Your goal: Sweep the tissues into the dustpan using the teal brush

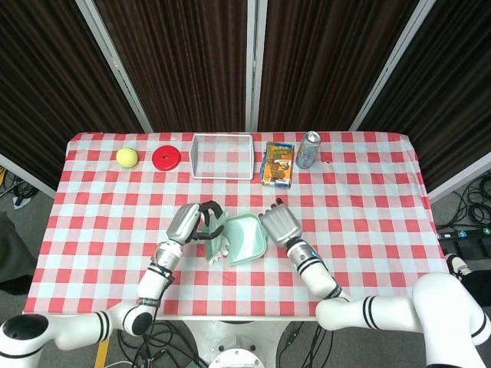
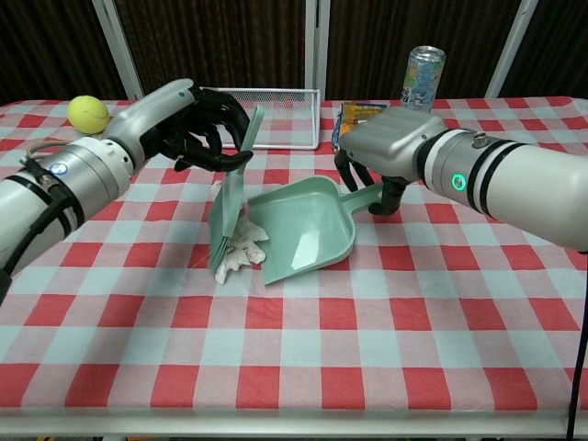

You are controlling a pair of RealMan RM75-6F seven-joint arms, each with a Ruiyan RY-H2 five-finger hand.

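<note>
My left hand (image 2: 197,124) (image 1: 196,221) grips the handle of the teal brush (image 2: 228,197) (image 1: 215,239), which stands tilted with its bristles on the cloth. The bristles press against crumpled white tissues (image 2: 237,251) (image 1: 223,247) bunched at the open mouth of the light-green dustpan (image 2: 308,230) (image 1: 245,239). My right hand (image 2: 386,152) (image 1: 281,225) holds the dustpan's handle from the right, keeping the pan flat on the table. Part of the tissue pile is hidden behind the brush.
Along the far edge of the red checked table (image 1: 368,207) stand a yellow ball (image 1: 126,157), a red disc (image 1: 166,157), a white wire basket (image 1: 222,156), a snack packet (image 1: 278,163) and a drink can (image 1: 308,149).
</note>
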